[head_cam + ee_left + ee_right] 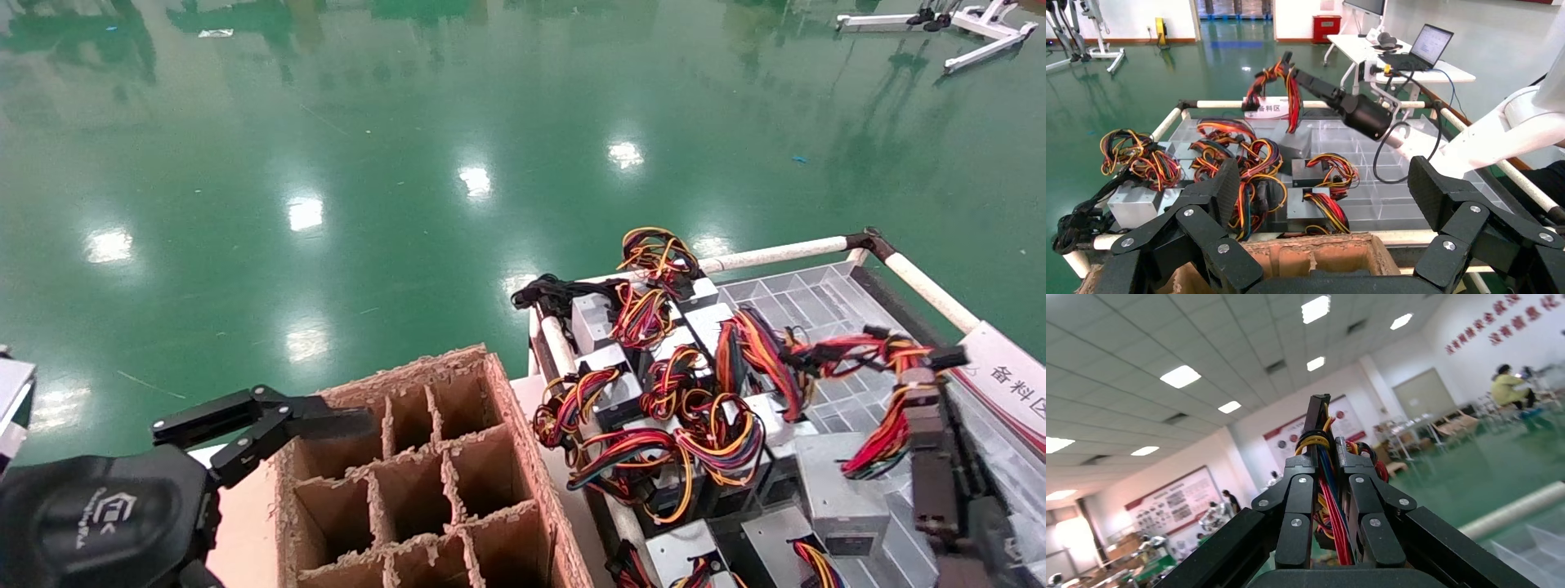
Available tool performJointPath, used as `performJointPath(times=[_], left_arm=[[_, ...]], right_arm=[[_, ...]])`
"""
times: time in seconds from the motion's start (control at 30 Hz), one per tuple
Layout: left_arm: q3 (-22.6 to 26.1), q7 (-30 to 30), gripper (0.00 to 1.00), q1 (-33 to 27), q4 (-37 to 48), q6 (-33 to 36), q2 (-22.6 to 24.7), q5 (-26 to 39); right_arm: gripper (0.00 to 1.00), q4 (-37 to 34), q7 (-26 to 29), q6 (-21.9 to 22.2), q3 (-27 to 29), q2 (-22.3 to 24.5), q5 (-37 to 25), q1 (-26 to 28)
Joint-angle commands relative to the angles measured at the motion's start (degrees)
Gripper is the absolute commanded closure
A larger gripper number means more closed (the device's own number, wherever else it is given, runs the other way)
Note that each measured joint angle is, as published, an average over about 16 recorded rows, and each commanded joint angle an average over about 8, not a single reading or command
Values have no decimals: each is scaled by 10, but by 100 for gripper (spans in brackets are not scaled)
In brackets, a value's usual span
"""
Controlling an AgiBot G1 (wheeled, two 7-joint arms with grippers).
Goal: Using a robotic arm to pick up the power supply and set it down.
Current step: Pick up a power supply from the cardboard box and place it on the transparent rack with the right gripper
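**Right gripper clamped on wire bundle over tray**

Head view: right gripper [919,384] holds a power supply's cable bundle [878,392] above the tray [825,302] of power supplies [838,490]. Left gripper [270,425] sits by the cardboard divider box [433,482].

Left wrist: left fingers [1211,202] spread wide; box rim below.

Right wrist: fingers [1300,496] pinched together on wires; tray mostly hidden.

Before me the green floor [327,147] carried a pipe-railed cart [776,255] whose clear tray [805,304] held power supplies [833,490], with a cardboard divider box [425,482] beside it.
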Motion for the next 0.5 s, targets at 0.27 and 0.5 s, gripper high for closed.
performJointPath(times=[0.27,0.5], left_arm=[[0,0,0,0,0,0,0,0],[0,0,0,0,0,0,0,0]], right_arm=[[100,-41,-9,0,14,-20,14,-8],[100,-28,0,-3,31,-24,32,-21]])
